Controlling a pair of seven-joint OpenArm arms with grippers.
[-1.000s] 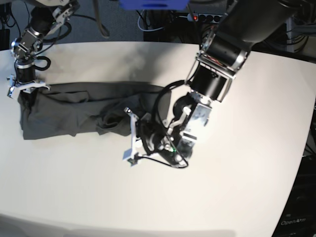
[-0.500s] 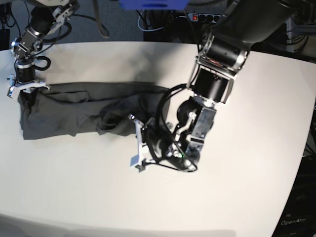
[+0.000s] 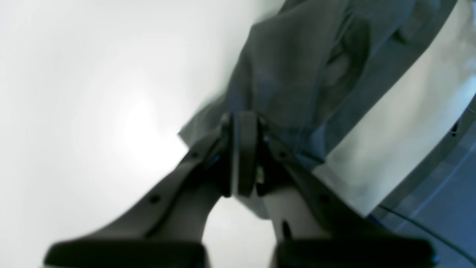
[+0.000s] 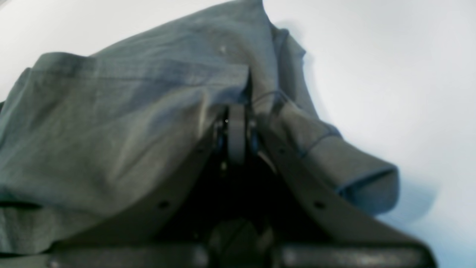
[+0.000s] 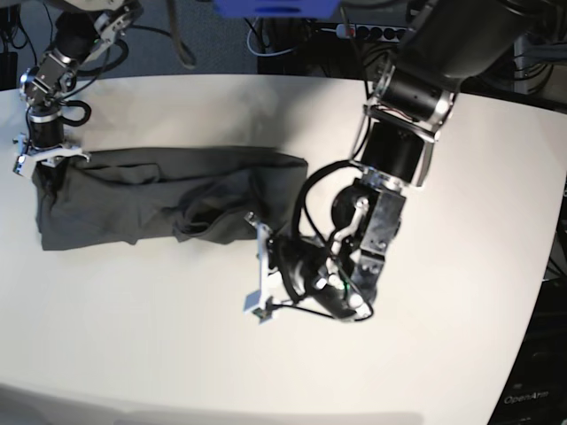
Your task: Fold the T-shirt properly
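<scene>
The dark grey T-shirt [image 5: 133, 199] lies as a long rumpled band on the white table [image 5: 177, 354], from the left side to the middle. My right gripper [image 5: 40, 159] is at the shirt's left end. In the right wrist view it [image 4: 236, 126] is shut with the T-shirt [image 4: 111, 130] bunched around its tips. My left gripper [image 5: 258, 266] is at the shirt's lower right corner. In the left wrist view it [image 3: 241, 149] is shut on a fold of the T-shirt [image 3: 290, 74], lifted a little off the table. No white label mark shows.
Cables and a power strip [image 5: 363, 31] lie beyond the table's far edge, with a blue object [image 5: 275, 7] at the top. The table's edge curves along the right and front. A dark box [image 5: 532, 390] stands off the table at lower right.
My left gripper has moved down and to the right, toward the table's front, staying shut on the shirt's corner. The right gripper and the shirt's left end have not moved.
</scene>
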